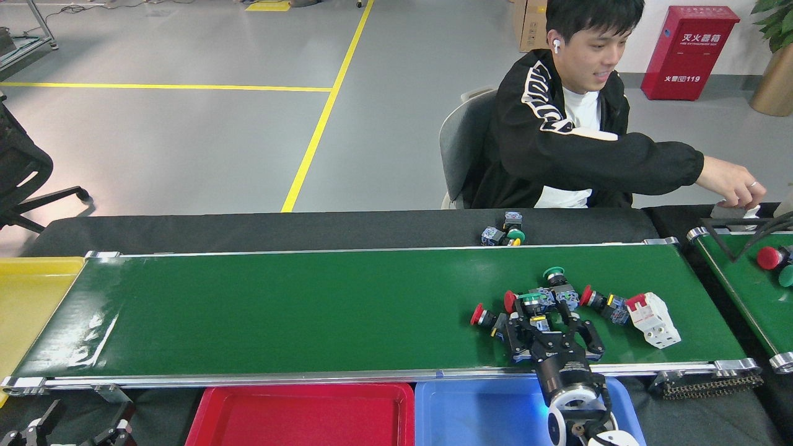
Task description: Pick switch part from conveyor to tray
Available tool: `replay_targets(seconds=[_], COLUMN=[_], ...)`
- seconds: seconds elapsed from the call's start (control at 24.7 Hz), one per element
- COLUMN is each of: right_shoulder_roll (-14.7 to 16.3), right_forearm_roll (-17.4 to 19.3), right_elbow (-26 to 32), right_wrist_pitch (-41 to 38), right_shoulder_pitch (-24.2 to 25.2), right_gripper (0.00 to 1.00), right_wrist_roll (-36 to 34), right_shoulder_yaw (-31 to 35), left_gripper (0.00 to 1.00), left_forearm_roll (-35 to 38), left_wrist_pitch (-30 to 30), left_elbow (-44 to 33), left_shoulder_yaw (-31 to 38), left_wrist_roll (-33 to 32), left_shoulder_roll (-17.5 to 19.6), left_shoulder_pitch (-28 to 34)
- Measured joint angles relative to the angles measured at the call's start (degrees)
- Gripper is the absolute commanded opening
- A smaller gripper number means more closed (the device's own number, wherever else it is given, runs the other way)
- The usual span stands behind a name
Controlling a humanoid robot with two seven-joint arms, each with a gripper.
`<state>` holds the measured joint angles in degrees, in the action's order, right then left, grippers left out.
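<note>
Down on the conveyor, the right hand sits in the middle of the cluster of switch parts, its dark fingers spread wide to either side of a green-capped switch part. The hand covers the lower half of that part, so I cannot tell whether the fingers touch it. Just left of the hand lies a red-capped switch part, and a second red cap peeps out between the two, its body hidden. Beyond the hand stands another green-capped part; to the right of the hand lies a third red one, and past that a white and red breaker. That makes five push-button parts and one breaker on the belt, as far as I can count.

The left hand is cut off at the bottom corner, far to the left of the working hand, and too dark to say whether it is spread or closed.

Below the right hand, its arm hides part of the blue tray; a red tray sits left of that, and a yellow tray is cut by the far left edge. Three trays, then.

Beyond the belt, on the black surface, two or three more parts lie huddled, hard to separate. A seated person reaches toward the second belt on the right.
</note>
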<state>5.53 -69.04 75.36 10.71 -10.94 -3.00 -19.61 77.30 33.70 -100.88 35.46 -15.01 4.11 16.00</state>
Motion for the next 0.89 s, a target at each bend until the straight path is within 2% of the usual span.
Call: replay_targets(seconds=[0.04, 0.08, 0.36, 0.49, 0.57, 0.65, 0.73, 0.77, 0.81, 0.85, 0.89], right_shoulder_roll=[0.31, 0.52, 0.70, 0.71, 0.70, 0.70, 0.28, -0.55, -1.36, -1.92, -2.40], right_forearm_roll=[0.04, 0.07, 0.36, 0.67, 0.75, 0.75, 0.52, 0.15, -0.34, -0.83, -1.14], right_elbow=[0.01, 0.01, 2.30, 7.27, 13.75, 20.29, 23.92, 24.29, 24.34, 24.26, 23.78], right_wrist_pitch=[-0.48, -0.95, -4.92, -6.50, -8.38, -11.40, -16.01, -18.06, -19.75, -20.98, -21.40], right_shoulder_pitch=[-0.01, 0.00, 0.92, 1.86, 4.37, 7.73, 10.53, 11.16, 11.44, 11.58, 11.72], right_gripper=[0.07, 0.04, 0.02, 0.02, 0.02, 0.03, 0.06, 0.11, 0.28, 0.70, 1.00], right_wrist_roll=[-0.11, -0.18, 0.13, 0.95, 1.47, 1.89, 2.96, 3.60, 3.95, 4.26, 4.61], right_shoulder_yaw=[-0.51, -0.83, -1.04, -0.99, -0.97, -1.02, -1.96, -3.34, -5.39, -7.54, -9.17], left_gripper=[1.00, 1.00, 1.00, 1.00, 1.00, 1.00, 1.00, 1.00, 1.00, 1.00, 1.00], left_forearm_roll=[0.00, 0.00, 0.00, 0.00, -0.21, -0.58, -0.60, -0.60, -0.58, -0.54, -0.53], left_wrist_pitch=[0.00, -0.01, -0.06, -0.22, 0.25, 3.01, 5.95, 6.76, 7.46, 7.82, 8.14], left_elbow=[0.01, 0.02, 0.19, 0.17, 0.04, 0.02, 0.01, 0.01, 0.01, 0.01, 0.01], left_shoulder_yaw=[-0.01, -0.05, -0.13, -0.13, -0.14, -0.37, -1.58, -3.19, -5.68, -8.43, -10.63], left_wrist_roll=[0.00, 0.00, 0.01, 0.01, 0.01, 0.01, 0.01, 0.01, 0.01, 0.01, 0.01], left_shoulder_roll=[-0.10, -0.11, -0.11, -0.11, -0.09, -0.10, -0.15, -0.15, -0.15, -0.13, -0.08], left_shoulder_pitch=[0.00, 0.00, 0.01, 0.01, 0.18, 0.13, -0.29, -0.85, -1.89, -3.15, -4.14])
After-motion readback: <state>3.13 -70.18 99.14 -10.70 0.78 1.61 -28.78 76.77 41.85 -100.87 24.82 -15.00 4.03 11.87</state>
